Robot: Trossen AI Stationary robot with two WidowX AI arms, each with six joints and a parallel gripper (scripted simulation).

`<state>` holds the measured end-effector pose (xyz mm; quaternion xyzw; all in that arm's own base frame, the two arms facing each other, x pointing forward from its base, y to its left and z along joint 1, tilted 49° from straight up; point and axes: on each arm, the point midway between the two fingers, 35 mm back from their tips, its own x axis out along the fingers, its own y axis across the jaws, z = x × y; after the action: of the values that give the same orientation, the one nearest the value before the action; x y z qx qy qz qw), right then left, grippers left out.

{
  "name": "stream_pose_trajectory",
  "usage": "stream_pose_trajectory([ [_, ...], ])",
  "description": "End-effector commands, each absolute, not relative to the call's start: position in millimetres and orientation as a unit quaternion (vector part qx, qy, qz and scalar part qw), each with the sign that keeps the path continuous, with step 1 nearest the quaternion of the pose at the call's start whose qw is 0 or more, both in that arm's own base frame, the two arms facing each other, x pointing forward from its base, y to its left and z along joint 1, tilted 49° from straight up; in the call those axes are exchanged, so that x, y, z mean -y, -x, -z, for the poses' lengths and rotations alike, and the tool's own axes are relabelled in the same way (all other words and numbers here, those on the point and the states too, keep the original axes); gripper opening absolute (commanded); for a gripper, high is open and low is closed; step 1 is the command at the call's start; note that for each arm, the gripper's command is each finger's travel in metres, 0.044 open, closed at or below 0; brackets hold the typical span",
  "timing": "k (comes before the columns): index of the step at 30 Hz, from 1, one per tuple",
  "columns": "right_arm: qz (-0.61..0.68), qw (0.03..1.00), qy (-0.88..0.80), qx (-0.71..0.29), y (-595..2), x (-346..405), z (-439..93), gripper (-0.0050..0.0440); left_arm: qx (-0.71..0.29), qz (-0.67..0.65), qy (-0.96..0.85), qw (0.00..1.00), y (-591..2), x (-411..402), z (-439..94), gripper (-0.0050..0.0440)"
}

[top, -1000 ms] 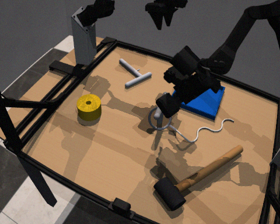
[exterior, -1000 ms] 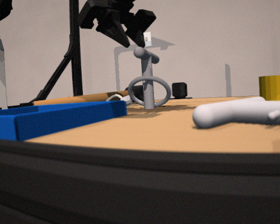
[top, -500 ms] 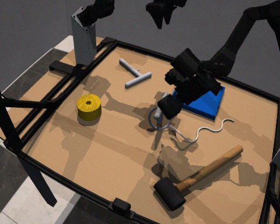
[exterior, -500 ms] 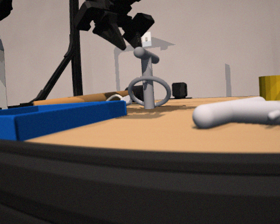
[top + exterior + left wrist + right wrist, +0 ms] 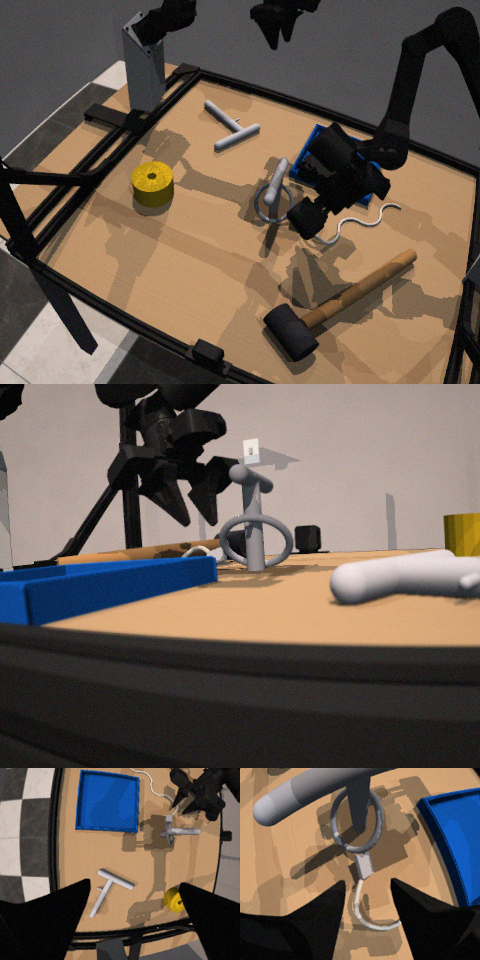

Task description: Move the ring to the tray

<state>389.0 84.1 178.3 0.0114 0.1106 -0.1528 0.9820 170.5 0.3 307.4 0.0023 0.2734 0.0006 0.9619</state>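
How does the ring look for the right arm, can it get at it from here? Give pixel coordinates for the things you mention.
Likely yes: the right gripper (image 5: pixel 306 227) (image 5: pixel 202 524) (image 5: pixel 177 810) (image 5: pixel 368 884) is open beside the ring (image 5: pixel 256 202) (image 5: pixel 290 541) (image 5: pixel 171 842) (image 5: pixel 333 819), its near rim apparently unobstructed. The stake's crossbar (image 5: pixel 276 181) (image 5: pixel 252 478) (image 5: pixel 186 831) (image 5: pixel 304 794) overhangs the ring, though, so lifting it off may be awkward.
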Motion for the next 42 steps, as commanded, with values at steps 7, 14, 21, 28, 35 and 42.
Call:
stream_pose_trajectory([
  [7, 0.151, 0.984, -0.016, -0.096, -398.7, -82.6, -173.8, 0.02, -0.273, 0.0, 0.0, 0.962, -169.9, 0.0, -307.3, 0.04],
  [14, 0.151, 0.984, -0.016, -0.096, -409.7, -79.7, -171.9, 0.02, -0.273, 0.0, 0.0, 0.962, -169.9, 0.0, -307.3, 0.04],
  [21, 0.151, 0.984, -0.016, -0.096, -417.5, -77.3, -170.4, 0.02, -0.273, 0.0, 0.0, 0.962, -169.9, 0.0, -307.3, 0.04],
  [28, 0.151, 0.984, -0.016, -0.096, -428.3, -73.6, -167.9, 0.02, -0.273, 0.0, 0.0, 0.962, -169.9, 0.0, -307.3, 0.04],
  [35, 0.151, 0.984, -0.016, -0.096, -435.7, -70.8, -166.1, 0.02, -0.273, 0.0, 0.0, 0.962, -169.9, 0.0, -307.3, 0.04],
  [42, 0.151, 0.984, -0.016, -0.096, -436.9, -70.3, -165.7, 0.02, -0.273, 0.0, 0.0, 0.962, -169.9, 0.0, -307.3, 0.04],
])
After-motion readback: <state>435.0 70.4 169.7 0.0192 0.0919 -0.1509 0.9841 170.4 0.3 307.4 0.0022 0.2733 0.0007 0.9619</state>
